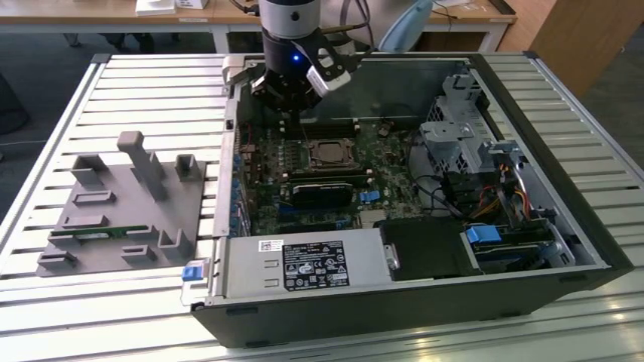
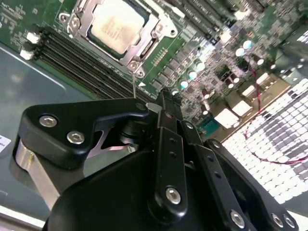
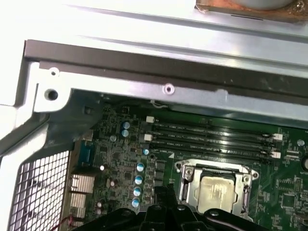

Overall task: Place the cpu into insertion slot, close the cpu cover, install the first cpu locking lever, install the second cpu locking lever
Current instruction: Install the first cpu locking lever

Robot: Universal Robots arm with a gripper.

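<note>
The cpu point(image 2: 118, 23) lies flat in its socket on the motherboard, its dull silvery top showing. The cpu cover point(image 2: 147, 38) is down around it as a metal frame. In the first wrist view the cpu point(image 3: 216, 190) and cover point(image 3: 185, 188) sit just beyond my gripper point(image 3: 166, 190). A thin wire locking lever point(image 2: 133, 84) stands up from the socket corner towards my gripper point(image 2: 166, 98), whose fingers are together; I cannot tell whether they touch it. In the exterior view my gripper point(image 1: 294, 105) hangs over the board's far edge, behind the socket point(image 1: 327, 154).
The open computer case point(image 1: 563, 249) lies on a slatted table point(image 1: 60, 113). Memory slots point(image 3: 211, 139) run behind the socket. The case wall point(image 3: 159, 72) is close behind my gripper. A grey fixture point(image 1: 121, 204) stands on the exterior view's left. Drive cages and cables point(image 1: 473, 173) fill the right.
</note>
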